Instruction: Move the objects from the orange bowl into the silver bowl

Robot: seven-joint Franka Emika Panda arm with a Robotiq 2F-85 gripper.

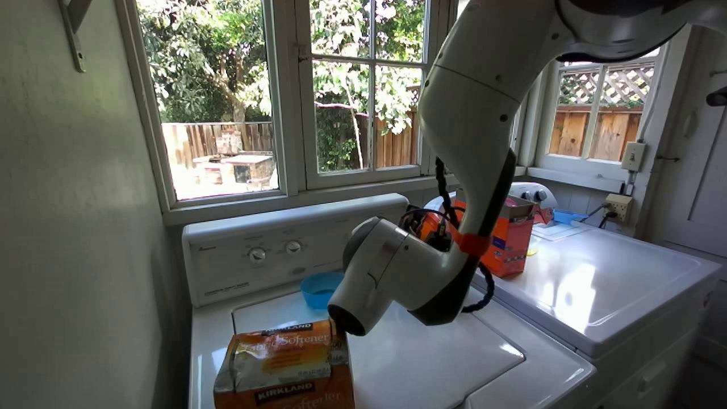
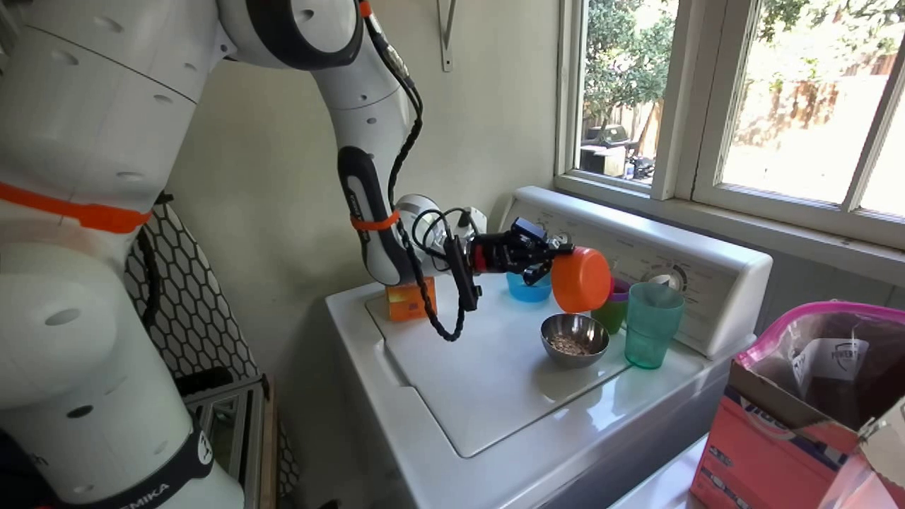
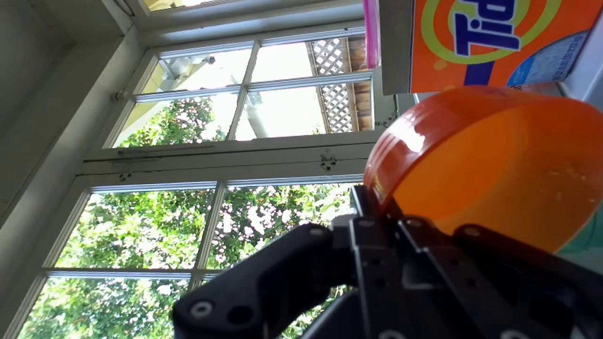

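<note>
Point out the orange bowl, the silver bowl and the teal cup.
Orange bowl (image 3: 490, 165): in the wrist view, on its inside.
Silver bowl (image 2: 577, 325): in an exterior view, on its inner wall.
Teal cup (image 2: 653, 326): in an exterior view, on its side.

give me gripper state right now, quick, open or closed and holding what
Gripper: closed, holding the orange plastic bowl by its rim, with the bowl tilted.
</note>
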